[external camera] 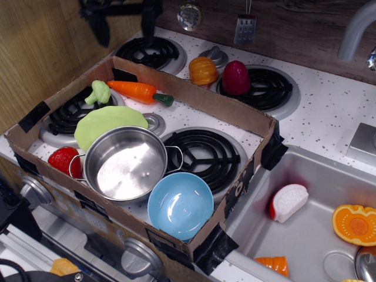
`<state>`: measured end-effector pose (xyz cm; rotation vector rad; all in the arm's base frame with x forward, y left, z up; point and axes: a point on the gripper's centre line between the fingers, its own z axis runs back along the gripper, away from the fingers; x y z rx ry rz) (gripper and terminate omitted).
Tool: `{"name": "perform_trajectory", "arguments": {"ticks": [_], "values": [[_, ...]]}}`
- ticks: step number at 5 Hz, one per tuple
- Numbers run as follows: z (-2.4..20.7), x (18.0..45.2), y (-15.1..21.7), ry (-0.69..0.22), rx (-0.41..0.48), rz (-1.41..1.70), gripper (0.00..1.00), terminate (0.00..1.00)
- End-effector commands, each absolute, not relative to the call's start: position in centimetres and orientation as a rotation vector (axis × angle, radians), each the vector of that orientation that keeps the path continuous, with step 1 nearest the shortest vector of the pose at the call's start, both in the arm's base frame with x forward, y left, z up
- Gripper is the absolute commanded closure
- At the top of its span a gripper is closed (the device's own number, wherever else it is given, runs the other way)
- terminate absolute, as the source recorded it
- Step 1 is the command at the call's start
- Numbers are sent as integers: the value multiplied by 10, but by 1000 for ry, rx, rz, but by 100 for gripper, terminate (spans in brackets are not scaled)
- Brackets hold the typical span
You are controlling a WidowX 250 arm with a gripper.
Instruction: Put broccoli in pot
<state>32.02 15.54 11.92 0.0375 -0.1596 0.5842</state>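
The small light-green broccoli lies at the back left of the cardboard box, next to the carrot. The shiny steel pot stands empty at the front of the box, between the green plate and the blue bowl. My black gripper hangs at the top left of the view, above the back-left burner and well behind the broccoli. Its two fingers stand apart with nothing between them, so it is open and empty. Its upper part is cut off by the frame edge.
In the cardboard box lie an orange carrot, a green plate, a red strawberry and a light-blue bowl. An orange toy and a dark red one sit behind it. The sink at right holds toy food.
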Motion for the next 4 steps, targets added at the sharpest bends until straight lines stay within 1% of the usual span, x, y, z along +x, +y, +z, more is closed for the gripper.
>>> {"name": "perform_trajectory", "arguments": {"ticks": [1,2,4], "values": [[117,299,177,-284,39,694,0,0],[109,298,187,-294,32,690,0,0],[99,299,203,-314,32,724,0,0]]}}
